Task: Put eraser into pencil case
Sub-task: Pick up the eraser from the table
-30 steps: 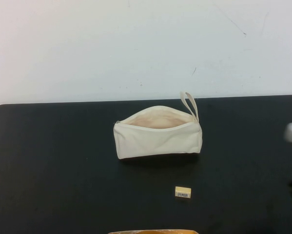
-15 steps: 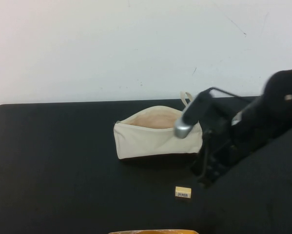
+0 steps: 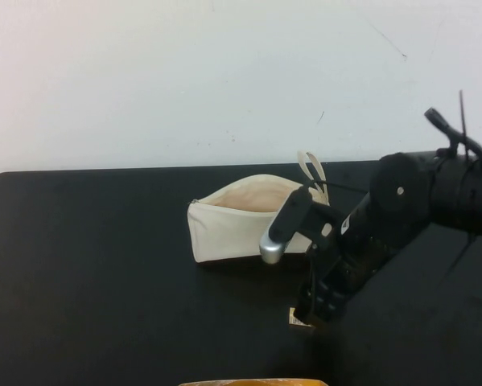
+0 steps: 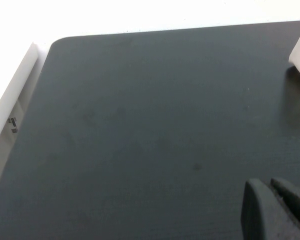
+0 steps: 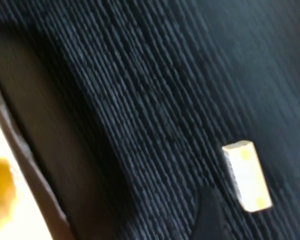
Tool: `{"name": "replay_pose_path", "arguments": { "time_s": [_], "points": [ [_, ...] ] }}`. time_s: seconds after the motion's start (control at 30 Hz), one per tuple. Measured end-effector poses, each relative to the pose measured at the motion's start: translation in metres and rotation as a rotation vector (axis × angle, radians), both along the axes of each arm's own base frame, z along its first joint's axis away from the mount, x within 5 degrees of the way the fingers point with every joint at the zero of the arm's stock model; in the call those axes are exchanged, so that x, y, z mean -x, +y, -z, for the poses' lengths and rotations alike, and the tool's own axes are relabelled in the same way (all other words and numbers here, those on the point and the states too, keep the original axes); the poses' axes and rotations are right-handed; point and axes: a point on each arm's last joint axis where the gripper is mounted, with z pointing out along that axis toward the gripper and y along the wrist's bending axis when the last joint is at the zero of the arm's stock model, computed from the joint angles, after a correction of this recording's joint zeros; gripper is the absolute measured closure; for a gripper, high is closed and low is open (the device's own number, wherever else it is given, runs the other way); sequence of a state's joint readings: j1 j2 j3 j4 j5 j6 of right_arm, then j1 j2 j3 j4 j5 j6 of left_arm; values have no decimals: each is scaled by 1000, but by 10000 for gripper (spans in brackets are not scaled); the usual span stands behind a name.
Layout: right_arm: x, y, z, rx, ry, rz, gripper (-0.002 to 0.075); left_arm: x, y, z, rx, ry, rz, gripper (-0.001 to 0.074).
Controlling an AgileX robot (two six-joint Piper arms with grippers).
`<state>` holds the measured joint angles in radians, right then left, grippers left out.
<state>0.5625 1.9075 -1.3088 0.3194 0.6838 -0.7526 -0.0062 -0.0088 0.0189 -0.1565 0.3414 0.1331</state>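
Spanning every view, the black tabletop [image 3: 88, 273] carries the case [image 3: 232, 225], which lies at centre with its zip mouth open and its loop strap at its right end. Only the right arm shows in the high view, reaching in from the right; the right gripper [image 3: 313, 310] hangs directly over the eraser [image 3: 293, 318], hiding all but a sliver at its left edge. The eraser lies on the tabletop near the case, on the robot's side, so the right arm is the nearer one. The right wrist view shows the whole eraser [image 5: 247, 176], with one dark jaw tip just beside it; the jaw opening cannot be told. The left gripper [image 4: 275, 210] appears only in its wrist view, jaws nearly together, over bare tabletop.
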Motion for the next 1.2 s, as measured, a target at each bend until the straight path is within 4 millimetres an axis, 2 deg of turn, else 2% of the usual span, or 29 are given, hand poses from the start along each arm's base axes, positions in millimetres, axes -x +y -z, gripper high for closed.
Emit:
{"name": "replay_pose_path", "arguments": {
  "time_s": [0.37, 0.53, 0.63, 0.8, 0.9, 1.0, 1.13, 1.2],
  "points": [
    [-7, 4, 24, 25, -16, -70, 302, 0, 0, 0, 0, 0, 0, 736],
    [-11, 7, 40, 24, 1, -57, 333, 0, 0, 0, 0, 0, 0, 736],
    [-11, 7, 47, 29, 19, -55, 405, 0, 0, 0, 0, 0, 0, 736],
    [-10, 7, 46, 30, 30, -59, 610, 0, 0, 0, 0, 0, 0, 736],
    [-11, 10, 42, 21, 58, -64, 608, 0, 0, 0, 0, 0, 0, 736],
    [-12, 17, 28, -21, 107, -68, 608, 0, 0, 0, 0, 0, 0, 736],
    [-18, 32, -8, -112, 161, -96, 608, 0, 0, 0, 0, 0, 0, 736],
    [-23, 39, -34, -165, 143, -120, 608, 0, 0, 0, 0, 0, 0, 736]
  ]
}}
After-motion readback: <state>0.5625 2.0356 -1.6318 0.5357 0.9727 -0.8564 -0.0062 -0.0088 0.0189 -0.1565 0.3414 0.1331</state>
